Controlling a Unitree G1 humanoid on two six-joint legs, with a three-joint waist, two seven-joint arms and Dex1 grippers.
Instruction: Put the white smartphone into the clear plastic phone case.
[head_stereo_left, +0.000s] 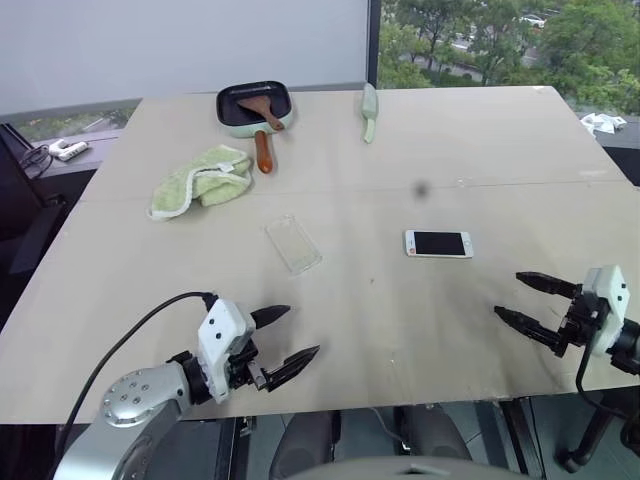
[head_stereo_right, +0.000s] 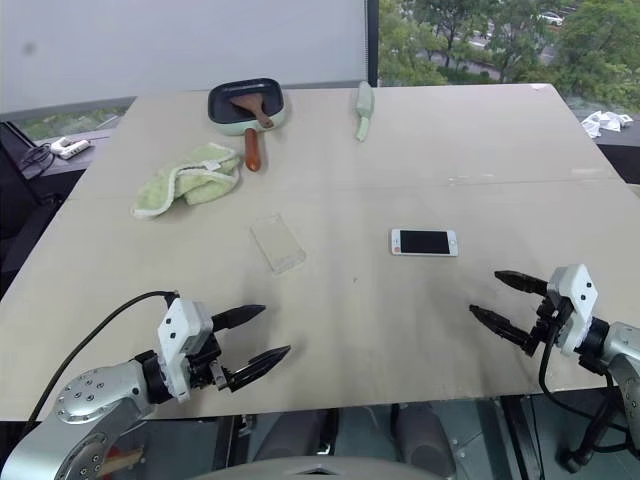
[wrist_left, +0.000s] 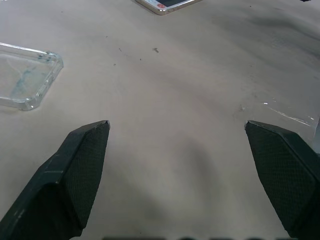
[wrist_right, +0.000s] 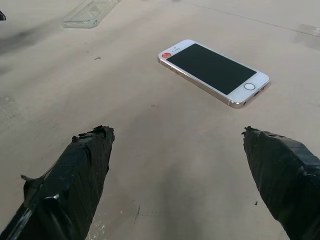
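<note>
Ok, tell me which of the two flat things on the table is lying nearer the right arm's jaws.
The white phone, screen up, lies closer to the right gripper. The clear case lies further over, toward the left arm.

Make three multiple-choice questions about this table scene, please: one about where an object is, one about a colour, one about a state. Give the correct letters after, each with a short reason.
1. Where does the white smartphone lie on the table?
A. inside the clear plastic phone case
B. flat on the bare table, apart from the case, toward the robot's right
C. on the green cloth

2. What colour is the cloth beside the pan?
A. light green
B. red
C. dark blue

3. How do the two end effectors stand?
A. both shut on the phone
B. left shut, right open
C. both open and holding nothing

Answers:
1. B: the phone rests screen up by itself, with the clear plastic phone case lying empty to its left.
2. A: the crumpled cloth is pale green.
3. C: the left end effector and the right end effector both have spread fingers over bare table.
</note>
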